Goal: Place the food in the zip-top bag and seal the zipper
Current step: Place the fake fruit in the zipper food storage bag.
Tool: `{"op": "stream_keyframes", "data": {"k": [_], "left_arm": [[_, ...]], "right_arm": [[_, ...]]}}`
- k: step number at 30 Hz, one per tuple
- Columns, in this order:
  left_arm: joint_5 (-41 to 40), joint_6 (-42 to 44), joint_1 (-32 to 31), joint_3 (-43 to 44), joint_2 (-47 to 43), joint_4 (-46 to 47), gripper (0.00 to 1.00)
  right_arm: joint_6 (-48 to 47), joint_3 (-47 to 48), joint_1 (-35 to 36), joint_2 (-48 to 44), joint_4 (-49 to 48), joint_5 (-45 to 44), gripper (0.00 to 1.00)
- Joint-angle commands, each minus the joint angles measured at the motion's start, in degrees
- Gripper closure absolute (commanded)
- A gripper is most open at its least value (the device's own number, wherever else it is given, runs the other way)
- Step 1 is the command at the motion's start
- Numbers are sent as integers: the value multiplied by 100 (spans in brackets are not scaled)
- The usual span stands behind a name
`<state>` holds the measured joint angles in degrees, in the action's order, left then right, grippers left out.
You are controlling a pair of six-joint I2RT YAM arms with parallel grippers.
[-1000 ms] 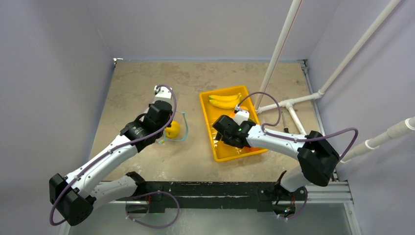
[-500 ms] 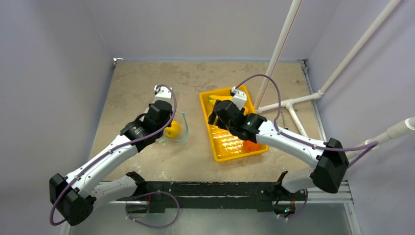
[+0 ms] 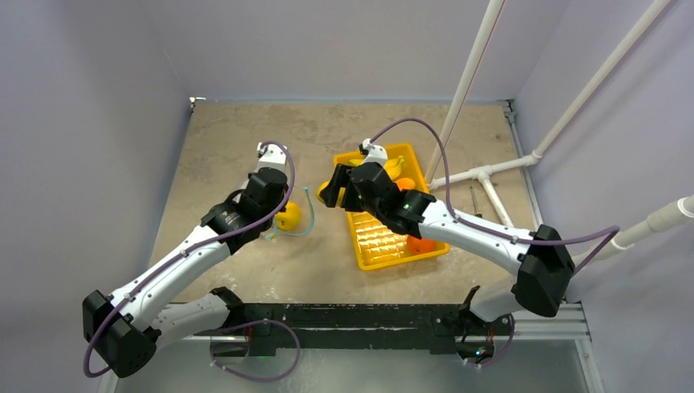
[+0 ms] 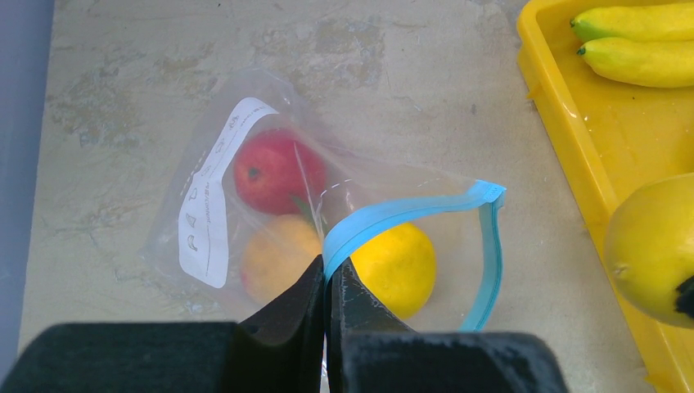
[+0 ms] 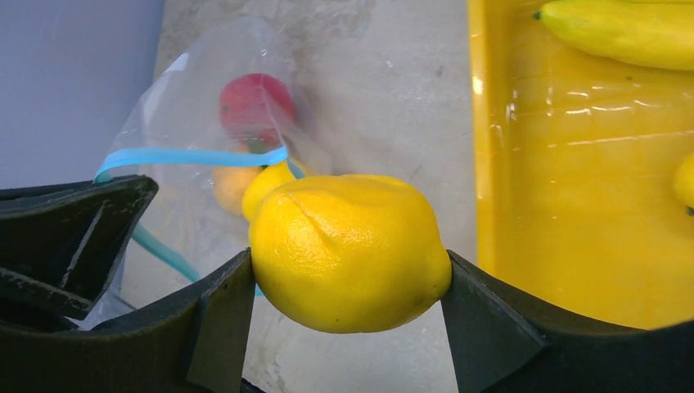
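L end effector (image 4: 329, 270) is pinched together on the zipper (image 4: 409, 211), lifting the mouth of the zip-top bag (image 4: 311, 188) into a loop. The bag lies on the bench (image 4: 409, 74), left of the yellow tray (image 4: 573, 139). R end effector (image 5: 352, 311) is clamped on a lemon (image 5: 348, 246), held btwn tray and bag, near the mouth.

Risks:
- Mouth loop looks narrow vs the lemon. A hit on the rim could fold the floppy film or pull the strip out of the L pinch.
- Yellow fruit (image 4: 401, 266) already in the bag sits right at the opening. It prob blocks entry and could get knocked out.
- If let go early, the lemon rolls off across the bench.
- R fingers are close to L fingers in the R wrist view, so a clash is possible on approach.

Around:
- Red fruit (image 4: 274, 170) and orange fruit (image 4: 274, 258) sit deeper in the bag.
- Bananas (image 4: 638, 49) are at the tray's far end, w/ an orange piece (image 3: 421, 244) at its near end. All of these have yet to be bagged.
- White pipes (image 3: 483, 176) are right of the tray, well apart from the path.
- Zipper unsealed.
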<state>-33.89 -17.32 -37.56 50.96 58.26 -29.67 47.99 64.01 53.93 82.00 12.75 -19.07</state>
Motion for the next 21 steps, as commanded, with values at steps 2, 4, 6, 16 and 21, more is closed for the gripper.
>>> {"op": "stream_keyframes", "data": {"k": [2, 4, 6, 16, 21], "left_arm": [[-92, 53, 38, -3, -68, 172, 100], [-92, 52, 30, -16, -76, 179, 100], [-85, 53, 34, -12, -71, 173, 100], [-50, 56, 34, -10, -103, 167, 100], [-39, 53, 36, -15, -129, 165, 100]], "right_arm": [[-180, 288, 198, 249, -870, 561, 75], [-171, 379, 315, 404, -925, 593, 75], [-169, 498, 433, 576, -994, 669, 75], [-99, 876, 704, 1307, -1515, 698, 75], [-72, 1038, 706, 1714, -1781, 672, 75]]}}
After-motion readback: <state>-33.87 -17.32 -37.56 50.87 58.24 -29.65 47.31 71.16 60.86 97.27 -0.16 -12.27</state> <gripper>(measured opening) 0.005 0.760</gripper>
